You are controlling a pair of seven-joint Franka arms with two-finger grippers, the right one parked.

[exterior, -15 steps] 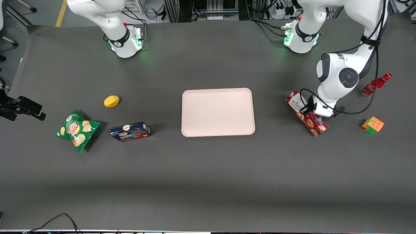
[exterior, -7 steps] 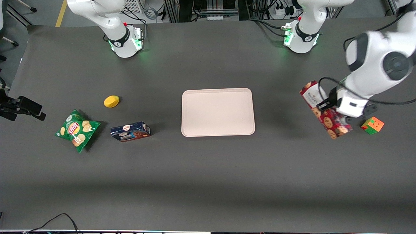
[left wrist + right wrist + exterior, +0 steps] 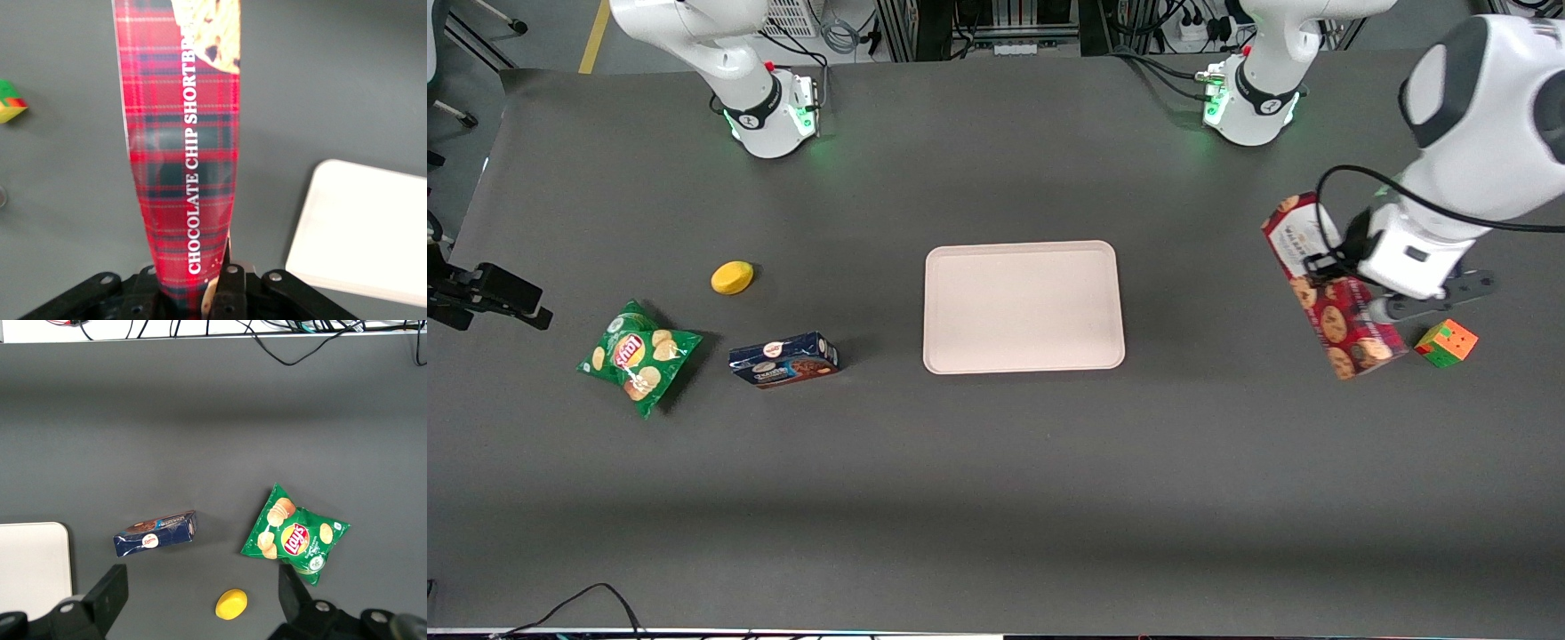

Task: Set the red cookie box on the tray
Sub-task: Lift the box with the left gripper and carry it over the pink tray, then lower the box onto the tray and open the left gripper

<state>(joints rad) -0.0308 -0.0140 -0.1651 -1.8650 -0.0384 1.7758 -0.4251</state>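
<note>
i see the tray (image 3: 1024, 307) lying flat in the middle of the worktop (image 3: 996, 462), with bare dark surface all round its rim and a wide open strip between it and the working arm's end. the red cookie box (image 3: 1332, 289) hangs in the air over that end, well apart from the tray, its long axis slanted, the white-label end farther from the front camera and the cookie-picture end nearer. the gripper (image 3: 1347, 283) sits on the box about midway along it, and in the wrist view the jaws are clamped on the narrow carton (image 3: 183, 167) at its near end, one finger (image 3: 230, 293) pressed against the tartan side; the other side i think is gripped too, though it is mostly hidden. the arm's wrist is raised, the gripper pointing almost straight down, elbow high toward the worktop's edge. a colour cube (image 3: 1446, 343) lies just beside the box's nearer end. toward the parked arm's end lie a dark blue box (image 3: 783, 359), a green crisp bag (image 3: 638, 355) and a yellow round thing (image 3: 732, 277), all well clear of the tray.
</note>
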